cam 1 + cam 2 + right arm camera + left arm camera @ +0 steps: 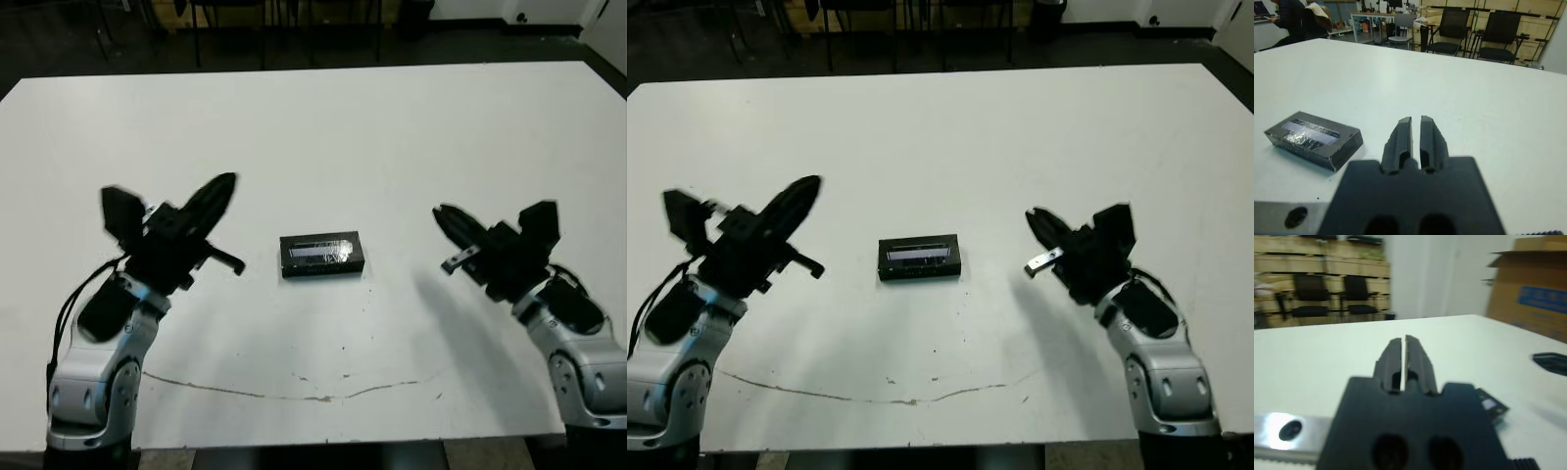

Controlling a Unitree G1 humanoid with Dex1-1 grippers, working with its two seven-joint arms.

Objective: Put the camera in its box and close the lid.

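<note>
And here we are at the white tabletop (392,137), with the box (321,255) sitting right in the middle, between the two arms and well apart from both. The lid (1311,131) is on it, glossy top catching a streak of light, so the box shows as one closed black block lying flat; the camera is nowhere to be seen in any view. Over on the left, the left end effector (217,194) hangs above the tabletop, off to the side of the box, and the left wrist view shows its two black fingers (1392,360) pressed nearly together with only a thin sliver between them, gripping nothing. On the other side, the right end effector (449,221) hovers at about the same level as the box, pointing in toward it but touching nothing; its fingers (1401,137) stand narrow too, just a slim gap, and empty. From the right wrist the closed box lies just ahead and to one side of those fingers. A thin brown line (284,395) runs across the tabletop near the robot's edge.
</note>
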